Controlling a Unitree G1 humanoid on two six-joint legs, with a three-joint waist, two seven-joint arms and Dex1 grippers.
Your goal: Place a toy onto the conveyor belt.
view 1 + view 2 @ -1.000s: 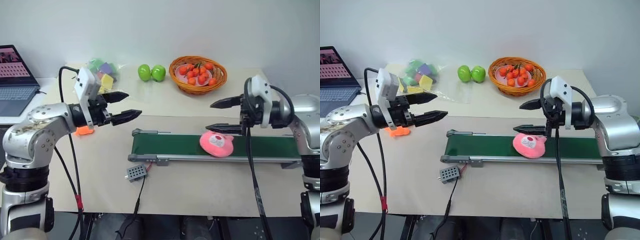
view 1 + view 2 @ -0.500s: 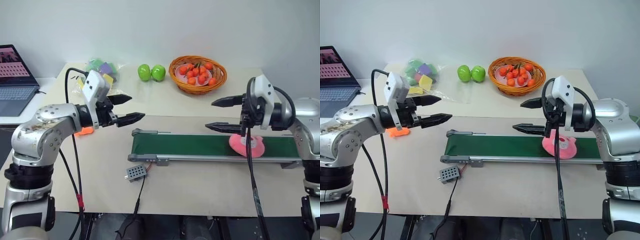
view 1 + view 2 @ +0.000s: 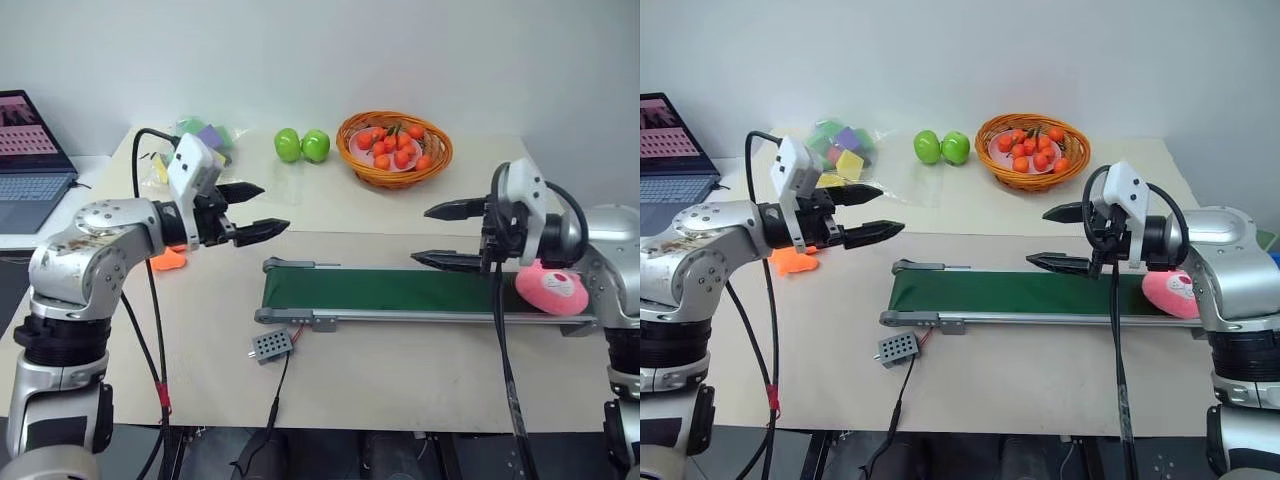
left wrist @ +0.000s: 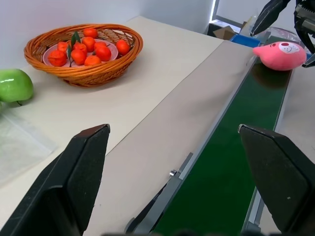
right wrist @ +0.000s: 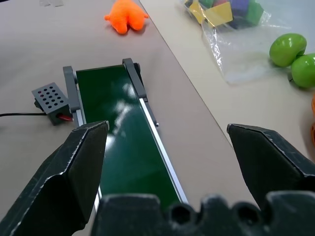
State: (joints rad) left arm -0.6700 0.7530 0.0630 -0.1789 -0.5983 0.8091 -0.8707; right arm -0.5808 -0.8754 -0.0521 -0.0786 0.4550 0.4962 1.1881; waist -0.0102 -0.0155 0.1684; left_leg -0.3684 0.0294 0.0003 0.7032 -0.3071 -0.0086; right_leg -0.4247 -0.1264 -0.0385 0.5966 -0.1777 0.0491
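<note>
The toy (image 3: 551, 288), 1 pink plush, is seen lying at the far right end of the conveyor belt (image 3: 390, 291), just beside and behind the right end effector (image 3: 452, 236), on that arm's wrist side; the belt's long axis runs left-right across the worktop (image 3: 400, 370), so the right arm is judged much the nearer. Both end effectors are held open w/ nothing gripped, the left end effector (image 3: 250, 210) well apart over the worktop's left part. Counted: 1 orange plush (image 3: 794, 260), 1 control box (image 3: 272, 345), 2 green apples (image 3: 302, 145), 1 basket (image 3: 395, 145) of small oranges, 1 bag of blocks (image 3: 840, 140), 1 laptop (image 3: 30, 160).
</note>
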